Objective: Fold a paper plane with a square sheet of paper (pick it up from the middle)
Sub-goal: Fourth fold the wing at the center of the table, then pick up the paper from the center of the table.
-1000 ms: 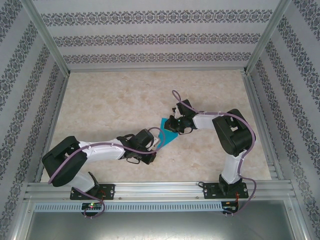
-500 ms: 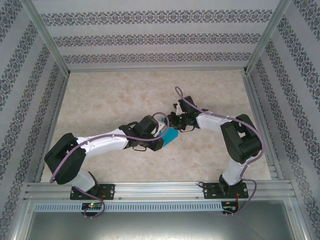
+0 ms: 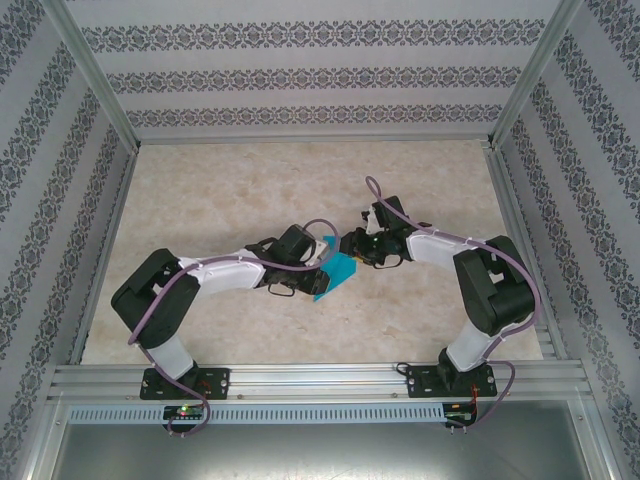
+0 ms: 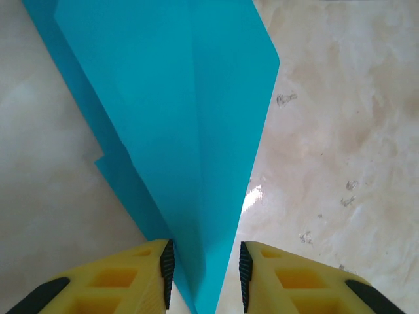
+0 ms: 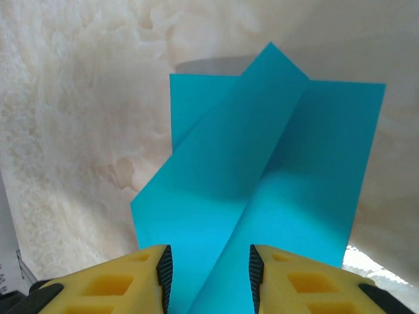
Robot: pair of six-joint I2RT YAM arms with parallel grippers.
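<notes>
Judging this nearly finished: the paper plane (image 3: 337,268) is a creased dart, one end inside my left pincer (image 4: 204,265), the other inside my right pincer (image 5: 208,268), both parted, nothing pinched; perhaps wing creases remain.

Paper plane (image 3: 337,270) on the table (image 3: 220,190), between left gripper (image 4: 203,268) and right gripper (image 5: 208,271)

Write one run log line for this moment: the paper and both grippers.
paper plane: creased, mid-table | left gripper: open, astride it | right gripper: open, astride it
</notes>
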